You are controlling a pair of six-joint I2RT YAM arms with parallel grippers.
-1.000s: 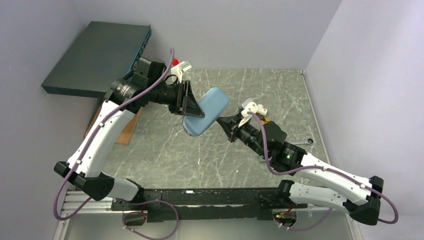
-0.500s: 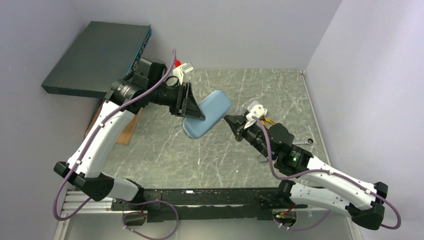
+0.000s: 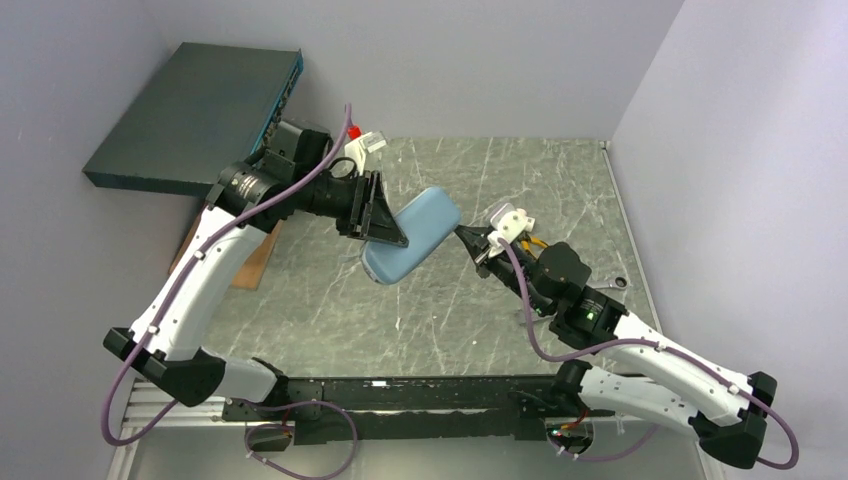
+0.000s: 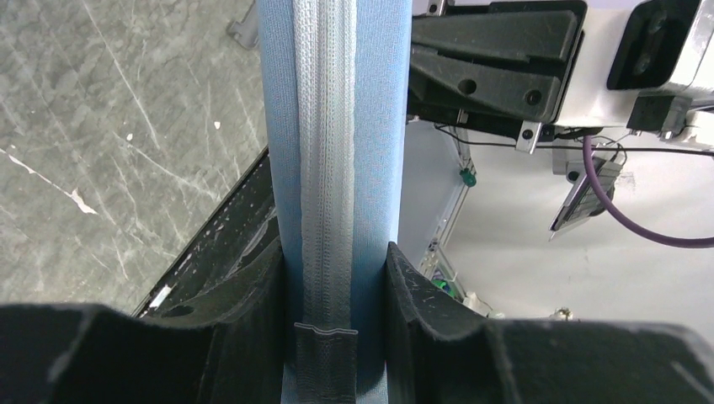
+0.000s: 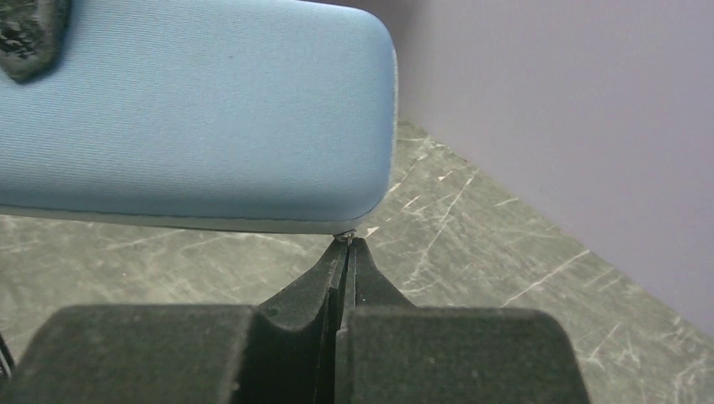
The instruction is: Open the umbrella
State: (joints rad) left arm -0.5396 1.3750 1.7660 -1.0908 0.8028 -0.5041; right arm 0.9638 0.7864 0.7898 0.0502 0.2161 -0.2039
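Two arms meet above the middle of the table (image 3: 560, 180), with the umbrella (image 3: 418, 232) between them. It shows as a flat slate-blue pouch, zipped up and held clear of the marbled top, slanting from near left to far right. The left gripper (image 3: 392, 222) grasps it near its nearer end. In the left wrist view its fingers (image 4: 253, 295) press the two broad faces, with the pale zip (image 4: 324, 168) running up the narrow edge between them. The right gripper (image 3: 468, 238) is clenched tight, its tips touching the seam at the pouch's rounded far corner. A tiny bit of metal shows there; whether the tips pinch it I cannot tell. A dark teal box (image 3: 190, 110) sits at the far left, behind the left arm
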